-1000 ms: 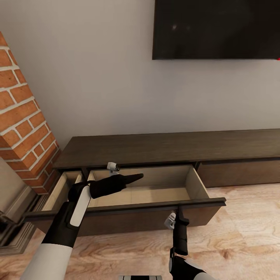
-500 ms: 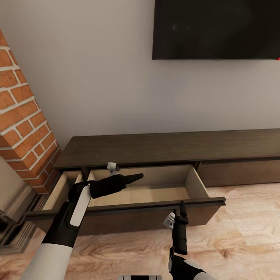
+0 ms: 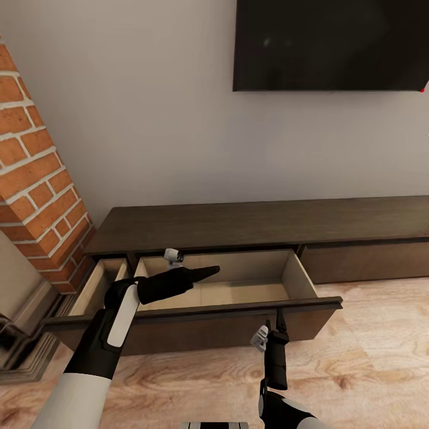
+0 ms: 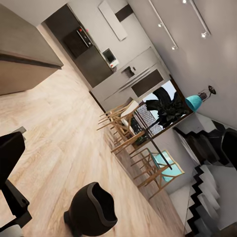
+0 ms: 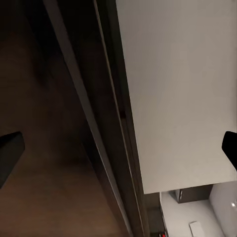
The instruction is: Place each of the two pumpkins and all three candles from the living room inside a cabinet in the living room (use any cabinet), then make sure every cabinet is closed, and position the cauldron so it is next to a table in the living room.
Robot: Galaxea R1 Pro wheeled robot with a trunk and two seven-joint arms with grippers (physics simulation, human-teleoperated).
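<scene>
The cabinet (image 3: 250, 225) is a long, low, dark-brown unit against the wall. Its middle drawer (image 3: 238, 293) is pulled out, and the part of its pale floor that I see is bare. A narrower drawer (image 3: 95, 285) at the cabinet's left end is also out. My left gripper (image 3: 211, 272) hovers open over the middle drawer, holding nothing. My right gripper (image 3: 278, 319) is open, its tips against that drawer's dark front (image 5: 59, 148). The black cauldron (image 4: 91, 210) stands on the wooden floor. The pumpkins and candles are out of view.
A brick fireplace (image 3: 36, 196) with a stone hearth stands just left of the cabinet. A dark TV (image 3: 333, 44) hangs on the wall above. Farther off are wooden dining chairs (image 4: 133, 133), a kitchen wall and stairs (image 4: 207, 187).
The middle drawer has not slid in. The view has shifted slightly. My left arm has not moved.
</scene>
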